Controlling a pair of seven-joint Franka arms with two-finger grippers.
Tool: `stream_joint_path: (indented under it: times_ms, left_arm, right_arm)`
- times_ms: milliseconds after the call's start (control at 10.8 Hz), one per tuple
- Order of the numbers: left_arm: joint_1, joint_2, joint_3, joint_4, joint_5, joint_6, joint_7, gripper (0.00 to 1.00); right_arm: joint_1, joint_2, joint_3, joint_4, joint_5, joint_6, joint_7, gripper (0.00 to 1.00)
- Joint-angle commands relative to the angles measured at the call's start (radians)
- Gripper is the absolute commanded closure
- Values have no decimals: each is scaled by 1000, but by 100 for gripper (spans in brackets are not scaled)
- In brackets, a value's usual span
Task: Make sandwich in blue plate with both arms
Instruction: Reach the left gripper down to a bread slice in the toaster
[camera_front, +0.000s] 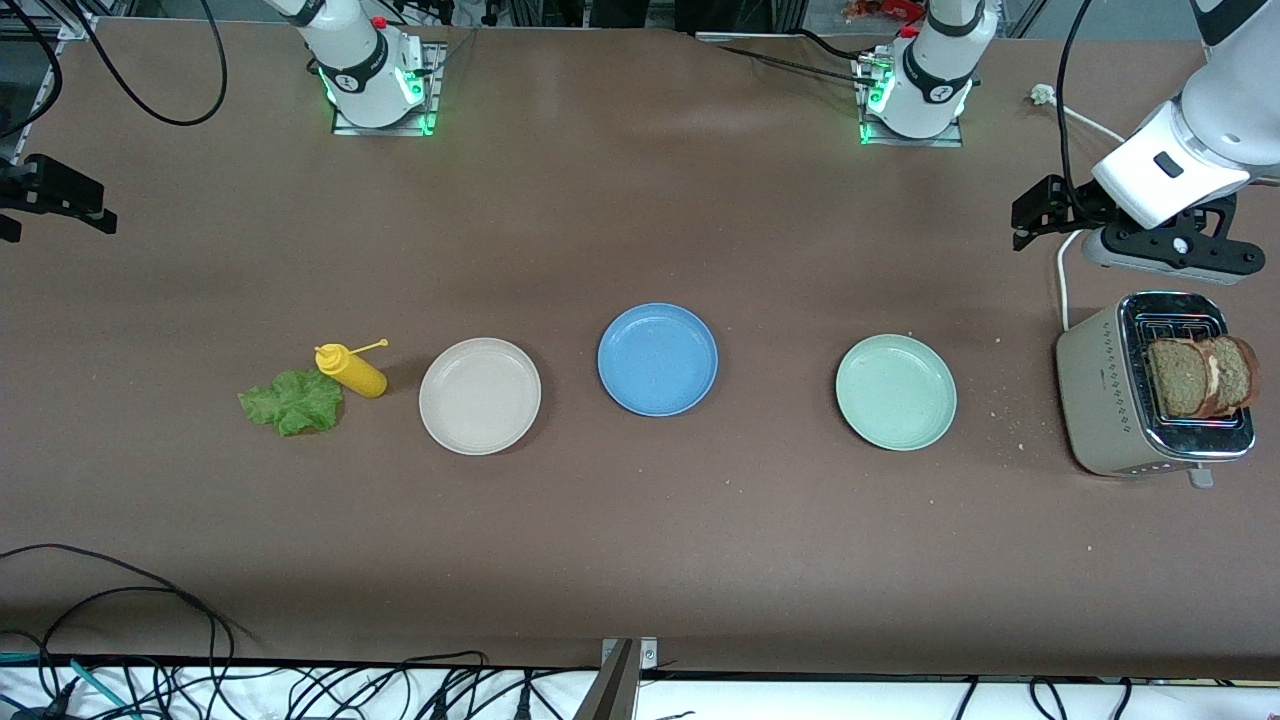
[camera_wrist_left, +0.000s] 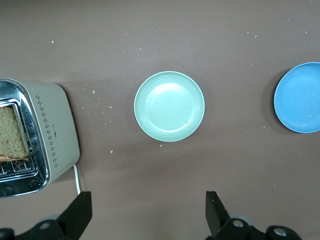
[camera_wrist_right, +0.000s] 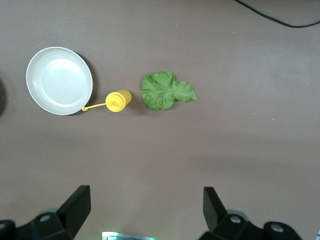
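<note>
- Three round shallow plates lie in a row along the middle of the brown table (camera_front: 640, 560): the beige plate (camera_front: 480, 396) toward the right arm's end, the medium-blue plate (camera_front: 657, 359) at the centre, the pale green plate (camera_front: 895, 391) toward the left arm's end.
- The blue plate carries nothing.
- Two brown wholemeal bread slices (camera_front: 1203, 376) stand upright in the slots of the beige and chrome toaster (camera_front: 1100, 400) at the table edge on the left arm's end.
- The ruffled green lettuce leaf (camera_front: 292, 402) lies flat on the table beside the yellow squeeze bottle (camera_front: 351, 370), near the beige plate.
- The left gripper (camera_wrist_left: 149, 212) hangs with jaws wide and holding nothing over the table near the toaster.
- The right gripper (camera_wrist_right: 146, 210) hangs with jaws wide and holding nothing at the right arm's end of the table.
</note>
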Motion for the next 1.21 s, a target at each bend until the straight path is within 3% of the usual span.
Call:
stream_joint_path:
  times_ms: [0, 279, 465, 930, 1116]
  left_arm:
    - [18, 12, -3, 31, 9, -25, 27, 0]
    - [132, 87, -3, 43, -1, -21, 57, 0]
    - [196, 173, 0, 103, 5, -16, 158, 0]
    - [373, 322, 1, 139, 15, 197, 341, 0]
    - [396, 368, 2, 139, 101, 237, 368, 0]
  right_arm:
    - [5, -3, 2, 0, 2, -1, -1, 0]
    - [6, -20, 4, -25, 7, -1, 0, 0]
    - [6, -23, 4, -37, 9, -3, 0, 0]
    - [8, -64, 5, -161, 4, 61, 2, 0]
    - [8, -89, 5, -188, -1, 77, 0, 0]
